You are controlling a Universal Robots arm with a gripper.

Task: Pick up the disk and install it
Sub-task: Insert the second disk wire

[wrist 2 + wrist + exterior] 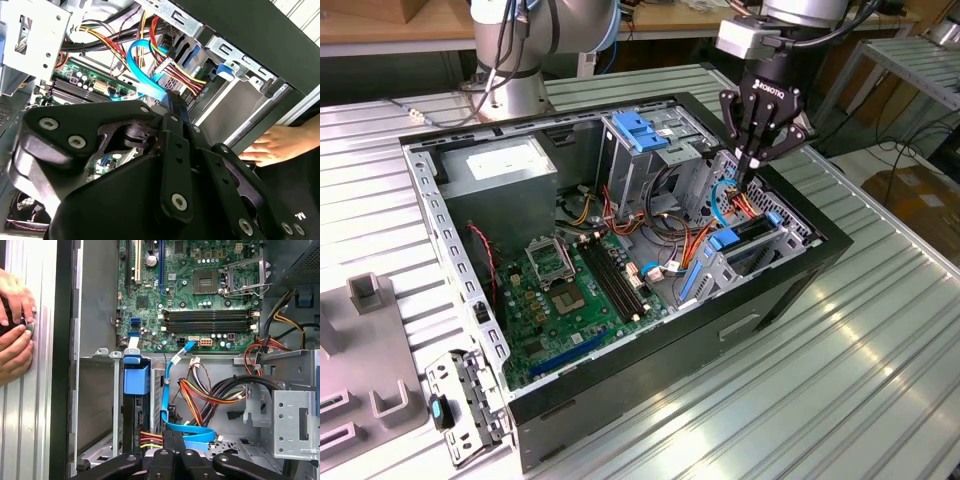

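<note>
The disk (752,232) sits edge-on inside the drive cage at the case's corner on the exterior view's right. Its blue rail ends (724,240) stick out. In the first wrist view the disk (135,415) shows as a dark slot under a blue rail tab (136,380), with red, orange and yellow wires at its end. My gripper (746,178) hangs just above the cage, fingers pressed together and holding nothing. In both wrist views my gripper (173,437) (175,100) points at the blue flat cable (172,390) and the wire bundle beside the disk.
The open black case (790,290) holds the green motherboard (570,290), a grey power-supply box (505,165) and a cage with a blue latch (642,130). A person's hands (15,325) rest outside the case wall. A loose bracket (460,400) lies on the table.
</note>
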